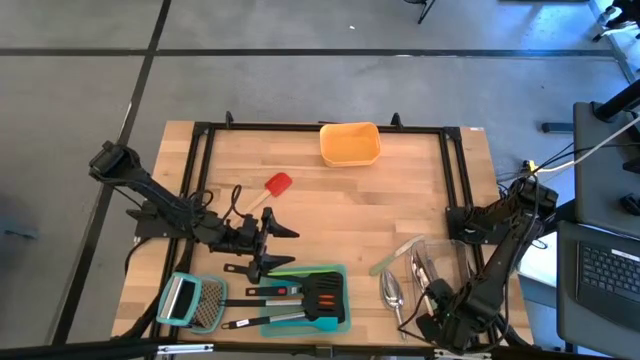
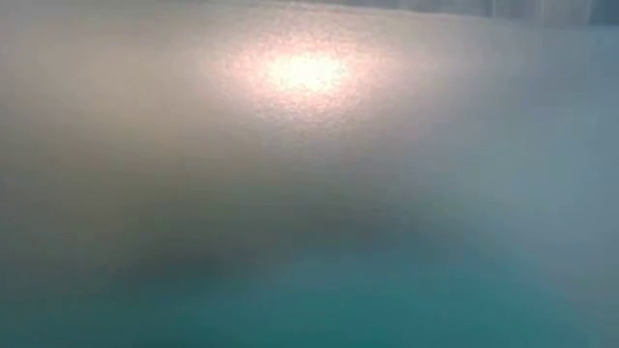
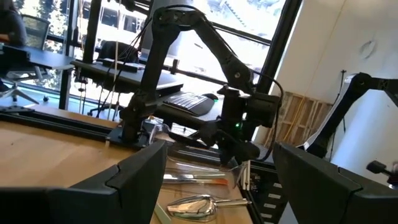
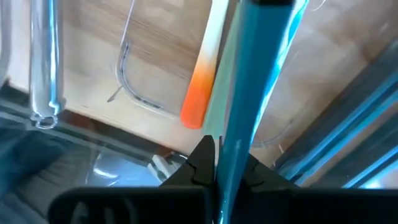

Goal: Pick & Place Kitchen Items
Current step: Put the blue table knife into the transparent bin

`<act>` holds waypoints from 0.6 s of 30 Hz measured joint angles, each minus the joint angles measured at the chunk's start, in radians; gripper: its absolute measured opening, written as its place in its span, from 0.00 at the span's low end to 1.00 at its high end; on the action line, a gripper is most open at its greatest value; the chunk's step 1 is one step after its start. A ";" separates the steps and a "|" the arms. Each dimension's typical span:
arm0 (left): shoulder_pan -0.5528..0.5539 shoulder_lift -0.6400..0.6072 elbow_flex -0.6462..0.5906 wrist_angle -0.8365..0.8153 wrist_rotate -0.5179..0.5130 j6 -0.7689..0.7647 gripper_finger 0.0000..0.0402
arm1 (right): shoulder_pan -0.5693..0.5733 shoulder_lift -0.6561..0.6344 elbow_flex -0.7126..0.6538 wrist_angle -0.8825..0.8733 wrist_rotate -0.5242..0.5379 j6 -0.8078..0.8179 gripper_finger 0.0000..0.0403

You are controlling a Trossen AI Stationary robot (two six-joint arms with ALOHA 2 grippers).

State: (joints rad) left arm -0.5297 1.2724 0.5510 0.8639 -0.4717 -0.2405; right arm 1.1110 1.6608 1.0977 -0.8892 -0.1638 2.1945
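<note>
Teal spatula [image 4: 252, 93]: its slim handle runs straight through the right pincer [image 4: 214, 163], whose fingers are pressed together on it, down at the near right corner of the tabletop [image 1: 380, 210] beside the clear container [image 1: 440, 262]. In the right wrist view a utensil handle [image 4: 204, 68] with a cream shaft and an orange tip lies just beside the teal one, over the clear container's wall.

Silver spoon [image 1: 391, 290]: on the bare wood just left of the clear container, a pale green spatula [image 1: 396, 254] angled above it.

Red spatula [image 1: 272, 189]: mid-tabletop, wooden handle pointing toward the left pincer [image 1: 272, 250], near it but apart.

Left pincer: spread wide, gripping nothing, hovering over the teal tray [image 1: 340, 318]. The tray lies at the near edge and carries a black turner [image 1: 322, 296] with orange slots and other black-handled utensils. A grater [image 1: 195, 302] with a light-blue handle lies just left of the tray.

Orange container [image 1: 350, 144]: far edge, centre, well apart from both arms.

Writing: none legible anywhere.

Room: open wood between the orange container and the near clutter; black frame rails border the tabletop. Low view is blurred out, teal and grey only.
</note>
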 joint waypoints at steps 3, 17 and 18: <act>0.000 0.000 0.000 0.000 0.000 0.000 0.72 | 0.000 0.000 -0.004 0.001 0.000 -0.035 0.03; -0.006 0.000 0.000 0.000 -0.004 0.018 0.72 | 0.000 0.001 -0.009 -0.012 -0.020 0.102 0.03; -0.007 0.000 0.000 0.000 -0.005 0.018 0.72 | 0.000 0.001 -0.015 0.005 -0.033 0.099 0.03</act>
State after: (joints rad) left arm -0.5368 1.2724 0.5510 0.8642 -0.4765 -0.2222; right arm 1.1110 1.6615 1.0829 -0.8841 -0.1973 2.2939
